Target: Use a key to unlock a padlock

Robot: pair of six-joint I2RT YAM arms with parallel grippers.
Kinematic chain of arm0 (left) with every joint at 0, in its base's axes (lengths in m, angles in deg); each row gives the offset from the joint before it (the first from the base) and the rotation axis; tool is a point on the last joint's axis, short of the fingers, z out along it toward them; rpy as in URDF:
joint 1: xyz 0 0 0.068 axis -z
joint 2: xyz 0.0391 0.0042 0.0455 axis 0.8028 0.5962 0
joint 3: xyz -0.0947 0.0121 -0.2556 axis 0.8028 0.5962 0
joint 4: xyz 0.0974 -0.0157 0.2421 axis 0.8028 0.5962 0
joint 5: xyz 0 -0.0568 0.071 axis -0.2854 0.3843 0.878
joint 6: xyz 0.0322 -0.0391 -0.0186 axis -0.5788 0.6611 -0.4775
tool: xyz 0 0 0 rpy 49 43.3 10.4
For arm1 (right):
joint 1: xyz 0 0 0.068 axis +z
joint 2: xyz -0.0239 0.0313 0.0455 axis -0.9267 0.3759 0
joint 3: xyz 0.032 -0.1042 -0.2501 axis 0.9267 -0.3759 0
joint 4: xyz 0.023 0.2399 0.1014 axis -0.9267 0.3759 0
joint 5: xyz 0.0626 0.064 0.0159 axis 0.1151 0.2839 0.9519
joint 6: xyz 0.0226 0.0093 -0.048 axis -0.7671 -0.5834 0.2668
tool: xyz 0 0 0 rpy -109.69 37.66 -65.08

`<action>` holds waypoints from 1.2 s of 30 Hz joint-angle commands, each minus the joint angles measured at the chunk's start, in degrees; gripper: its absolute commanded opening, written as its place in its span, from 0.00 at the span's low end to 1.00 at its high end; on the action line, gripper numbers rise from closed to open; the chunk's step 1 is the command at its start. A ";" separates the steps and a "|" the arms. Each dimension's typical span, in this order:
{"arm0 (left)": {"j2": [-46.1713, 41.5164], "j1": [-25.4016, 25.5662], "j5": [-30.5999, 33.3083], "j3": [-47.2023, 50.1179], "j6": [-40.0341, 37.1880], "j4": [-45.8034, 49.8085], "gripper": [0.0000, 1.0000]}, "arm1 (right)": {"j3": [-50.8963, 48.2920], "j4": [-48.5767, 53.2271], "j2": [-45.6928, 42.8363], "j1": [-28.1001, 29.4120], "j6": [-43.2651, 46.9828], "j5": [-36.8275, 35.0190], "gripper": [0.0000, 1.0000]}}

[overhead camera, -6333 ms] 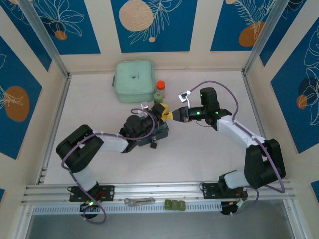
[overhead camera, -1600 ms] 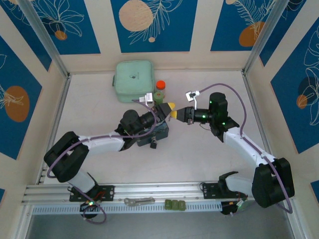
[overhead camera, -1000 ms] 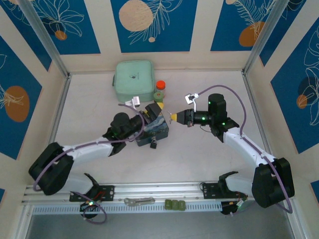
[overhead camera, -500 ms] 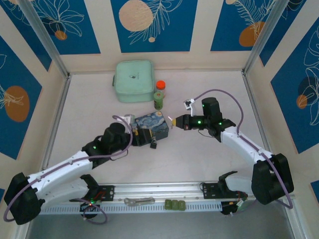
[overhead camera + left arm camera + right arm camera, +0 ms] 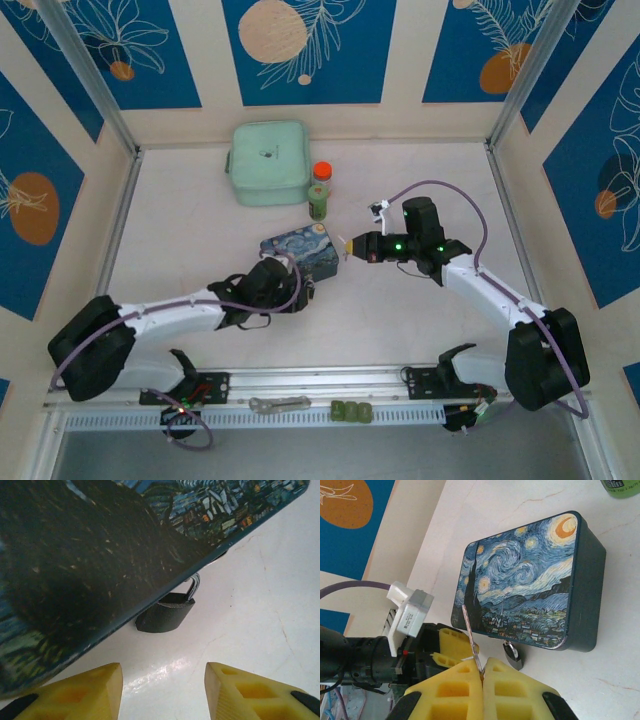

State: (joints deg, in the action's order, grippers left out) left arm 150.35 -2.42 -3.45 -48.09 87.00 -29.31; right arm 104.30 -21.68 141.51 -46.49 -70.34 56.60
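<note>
The padlock (image 5: pixel 167 612) lies on the tabletop (image 5: pixel 260 610) against the near side of the painted blue box (image 5: pixel 100 545), with its shackle running up under the box's edge. The left hand (image 5: pixel 162 690) sits just short of the padlock, its yellow fingers (image 5: pixel 85 690) partly spread with nothing between them. To the right of the box, the right hand (image 5: pixel 482 672) pinches the key (image 5: pixel 471 637). The key's blade points toward the box and is apart from the padlock.
</note>
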 commanded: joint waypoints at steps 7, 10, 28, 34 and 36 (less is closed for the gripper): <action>5.69 0.71 8.63 -5.19 1.17 -3.40 0.39 | -0.28 0.30 -0.66 0.54 0.53 -0.22 0.00; 8.34 0.79 7.88 -5.37 2.14 -4.34 0.38 | -0.25 0.31 -0.96 0.45 0.71 -0.58 0.00; 16.75 1.03 5.68 -2.96 7.18 -15.25 0.38 | -0.08 -0.04 -1.85 0.46 0.78 -0.66 0.00; 18.81 1.06 6.73 -1.11 9.74 -18.54 0.36 | -0.31 -0.28 -1.91 0.50 0.64 -0.77 0.00; 19.49 1.05 6.85 -0.51 10.31 -20.71 0.36 | -0.22 -0.38 -1.90 0.55 0.41 -0.70 0.00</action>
State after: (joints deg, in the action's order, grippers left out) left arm 166.87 -1.98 3.37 -50.05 95.13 -46.14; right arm 104.30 -22.14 140.63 -46.49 -70.34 56.14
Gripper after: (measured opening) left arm 0.365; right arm 0.058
